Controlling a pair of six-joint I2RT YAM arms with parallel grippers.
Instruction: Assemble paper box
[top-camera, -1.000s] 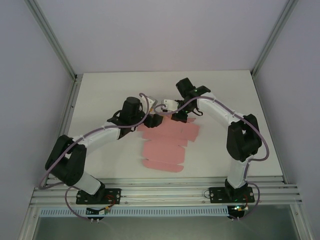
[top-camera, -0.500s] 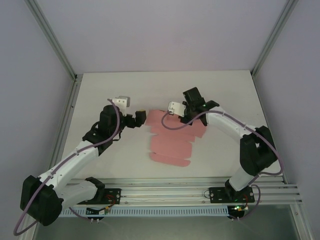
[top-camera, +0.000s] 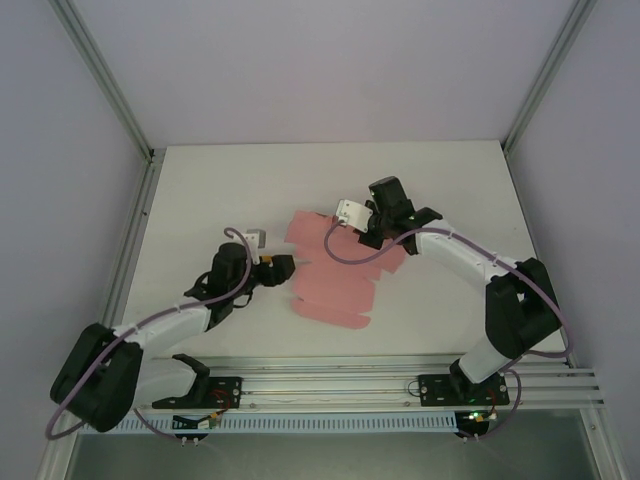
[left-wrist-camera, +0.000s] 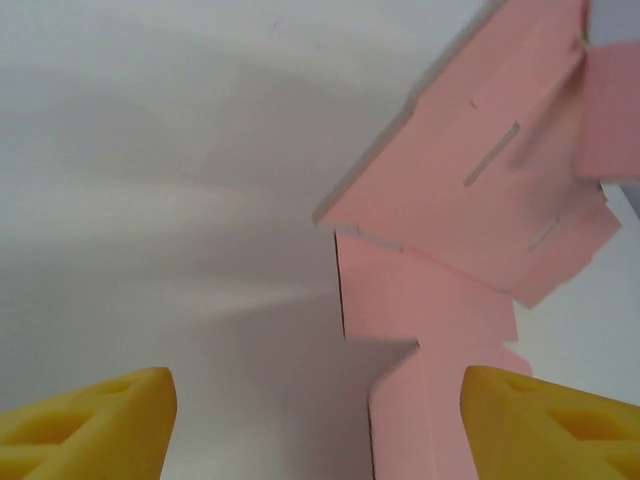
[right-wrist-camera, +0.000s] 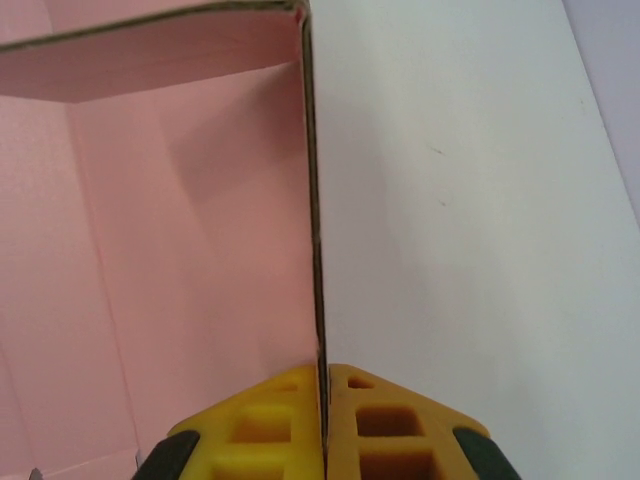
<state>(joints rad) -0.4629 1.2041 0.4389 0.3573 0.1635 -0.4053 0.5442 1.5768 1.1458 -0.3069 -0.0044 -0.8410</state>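
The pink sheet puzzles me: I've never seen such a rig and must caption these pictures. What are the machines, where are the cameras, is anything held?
Two white robot arms stand at the near edge of the table. One picture looks down from above; the other two come from wrist cameras, hence the yellow fingers. The pink sheet is an unfolded paper box. The right gripper is shut on a raised flap; the left gripper is open at the sheet's left edge, holding nothing.

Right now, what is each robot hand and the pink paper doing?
paper box: unfolded sheet, mostly flat on the table, one edge pinched.
left gripper: open, holding nothing, at the sheet's left edge.
right gripper: shut on the paper box's edge.
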